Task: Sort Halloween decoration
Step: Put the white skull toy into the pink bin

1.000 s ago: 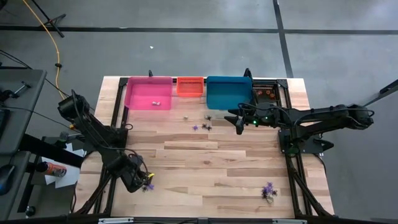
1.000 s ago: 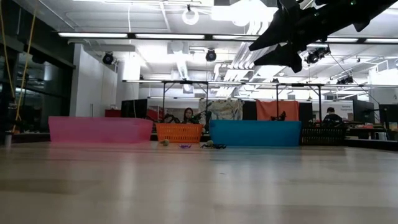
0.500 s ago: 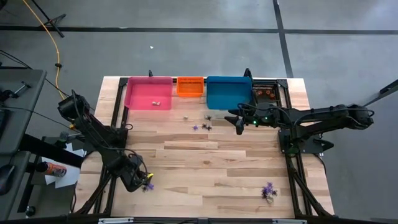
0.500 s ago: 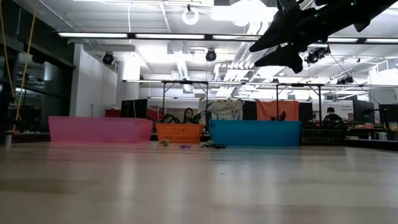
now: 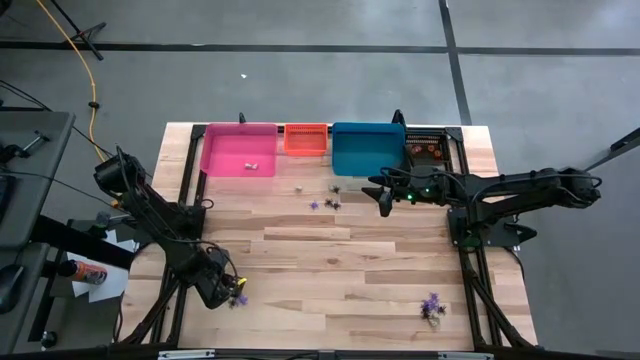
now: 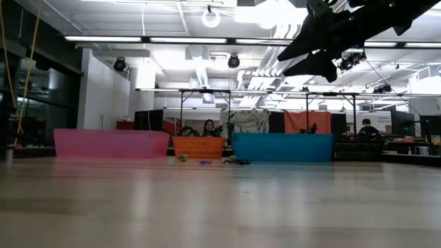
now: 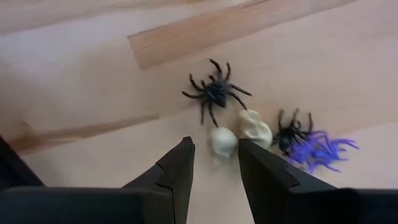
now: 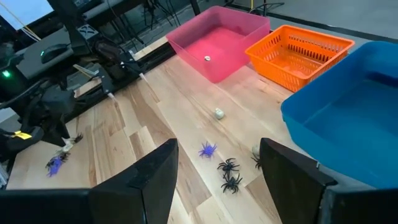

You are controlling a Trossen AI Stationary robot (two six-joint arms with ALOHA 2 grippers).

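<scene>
The Halloween decoration lies in small clusters on the wooden table. By the near left corner there is a black spider (image 7: 214,93), two pale skull-like pieces (image 7: 222,140) (image 7: 255,127), a second black spider (image 7: 289,134) and a purple spider (image 7: 320,150). My left gripper (image 5: 226,292) (image 7: 214,163) points down over this cluster. It is open, its fingertips standing either side of the nearer pale piece. My right gripper (image 5: 384,200) (image 8: 214,186) hangs open, high in front of the blue bin (image 5: 368,148).
Pink bin (image 5: 240,150), orange bin (image 5: 306,138), blue bin and a black bin (image 5: 430,152) line the far edge. More trinkets lie mid-table (image 5: 326,203), one pale piece sits in the pink bin (image 8: 207,58), and a purple cluster sits near right (image 5: 432,307). People show in the room behind (image 6: 208,127).
</scene>
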